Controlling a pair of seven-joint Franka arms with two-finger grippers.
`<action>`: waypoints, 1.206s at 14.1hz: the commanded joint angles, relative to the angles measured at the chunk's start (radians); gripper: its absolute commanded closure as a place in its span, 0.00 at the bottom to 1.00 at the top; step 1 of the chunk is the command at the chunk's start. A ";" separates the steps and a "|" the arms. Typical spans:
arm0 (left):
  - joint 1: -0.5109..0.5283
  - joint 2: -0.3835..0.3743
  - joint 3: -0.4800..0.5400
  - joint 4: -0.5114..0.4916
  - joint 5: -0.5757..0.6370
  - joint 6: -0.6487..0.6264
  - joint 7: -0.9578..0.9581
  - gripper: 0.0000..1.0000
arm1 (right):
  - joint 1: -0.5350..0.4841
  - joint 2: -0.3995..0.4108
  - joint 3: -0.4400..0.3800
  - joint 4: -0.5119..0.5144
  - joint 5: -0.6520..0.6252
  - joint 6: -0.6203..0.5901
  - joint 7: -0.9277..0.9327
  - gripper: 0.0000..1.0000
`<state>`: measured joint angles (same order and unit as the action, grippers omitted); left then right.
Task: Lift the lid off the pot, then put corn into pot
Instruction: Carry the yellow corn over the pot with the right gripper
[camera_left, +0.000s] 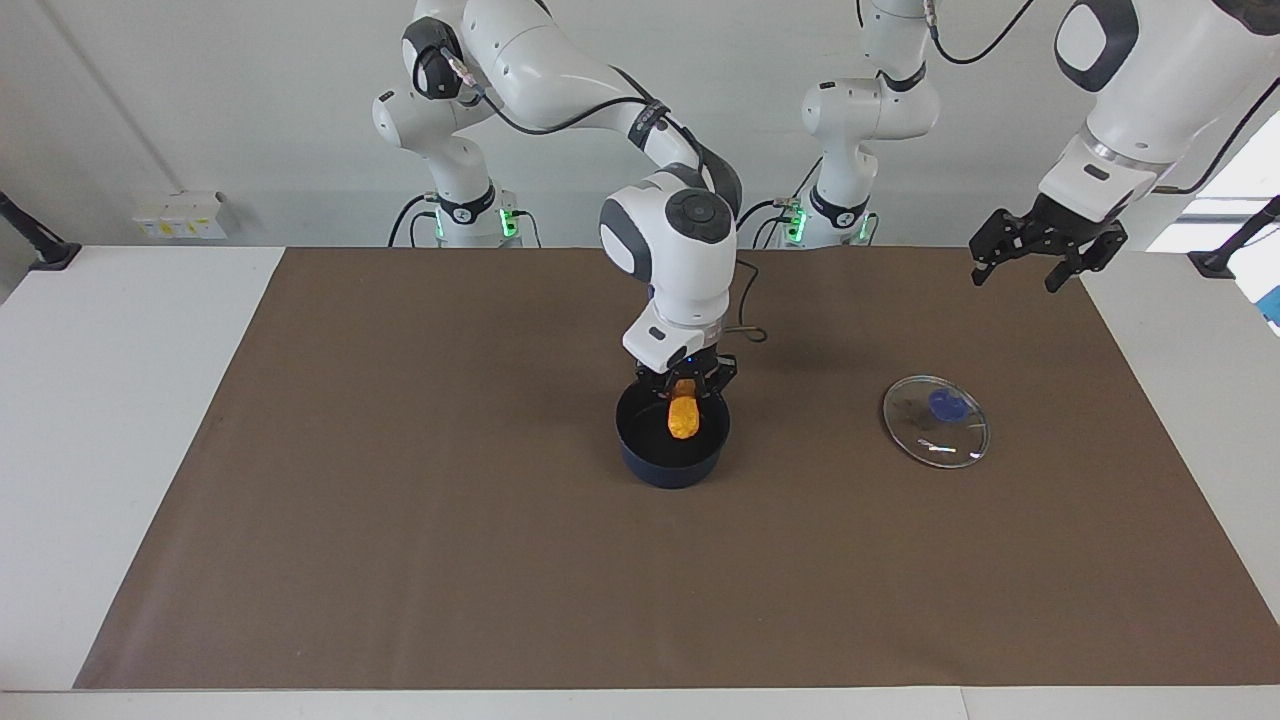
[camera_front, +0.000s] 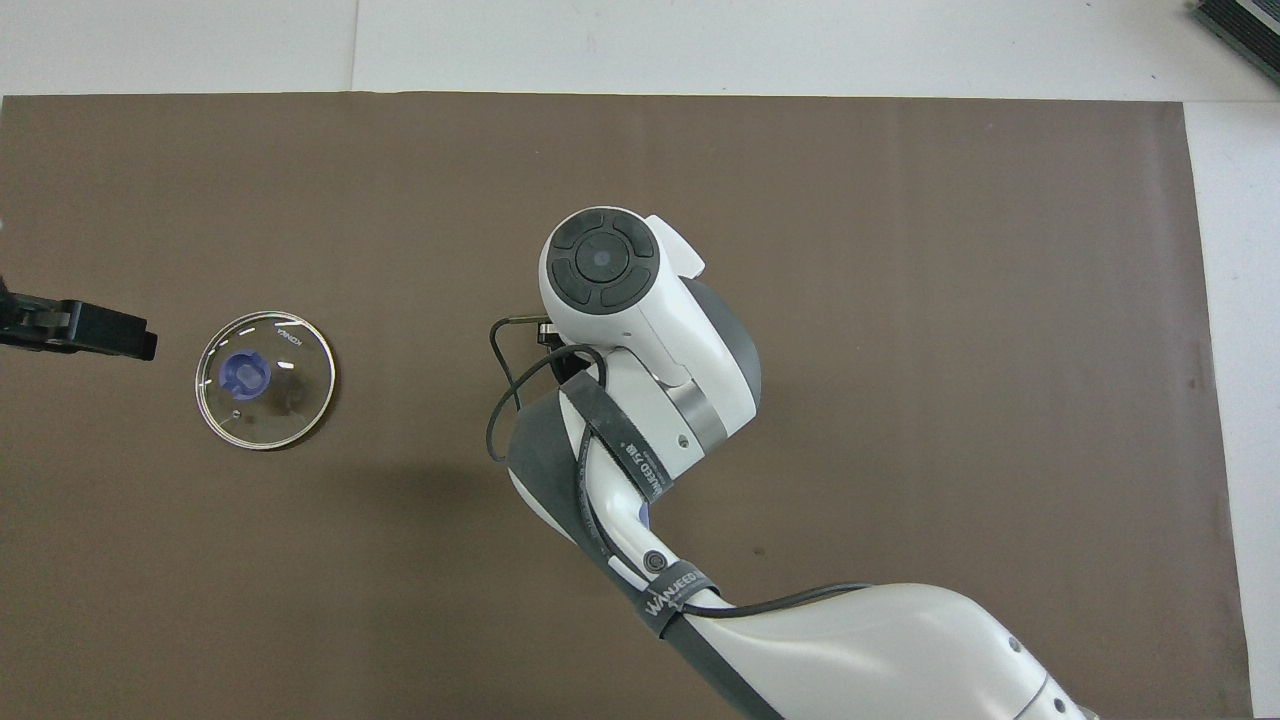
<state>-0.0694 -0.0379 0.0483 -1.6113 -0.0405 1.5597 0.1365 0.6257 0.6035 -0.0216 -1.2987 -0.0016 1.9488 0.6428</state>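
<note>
The dark blue pot (camera_left: 668, 462) stands uncovered in the middle of the mat. My right gripper (camera_left: 685, 390) hangs just over the pot's mouth, shut on the upper end of the yellow-orange corn (camera_left: 684, 418). The cob points down inside the rim. In the overhead view the right arm (camera_front: 640, 350) hides pot and corn. The glass lid (camera_left: 935, 421) (camera_front: 265, 380) with its blue knob lies flat on the mat toward the left arm's end. My left gripper (camera_left: 1020, 270) (camera_front: 120, 335) is open and holds nothing, raised high over the mat's edge beside the lid.
A brown mat (camera_left: 400, 520) covers most of the white table (camera_left: 110, 400). A dark object (camera_front: 1240, 25) sits on the table at the corner farthest from the robots, at the right arm's end.
</note>
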 joint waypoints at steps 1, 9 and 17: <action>0.013 0.009 -0.005 0.054 -0.007 -0.061 0.020 0.00 | -0.029 0.027 0.015 0.045 -0.008 0.008 -0.002 1.00; 0.013 -0.014 -0.005 0.019 -0.010 -0.056 0.025 0.00 | -0.041 0.033 0.015 0.018 0.000 0.054 -0.034 1.00; 0.005 -0.019 -0.005 0.014 -0.010 -0.053 0.025 0.00 | -0.040 0.019 0.022 -0.034 0.003 0.075 -0.038 1.00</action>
<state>-0.0694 -0.0384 0.0464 -1.5809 -0.0405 1.5152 0.1453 0.5989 0.6329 -0.0170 -1.3098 -0.0016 1.9951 0.6335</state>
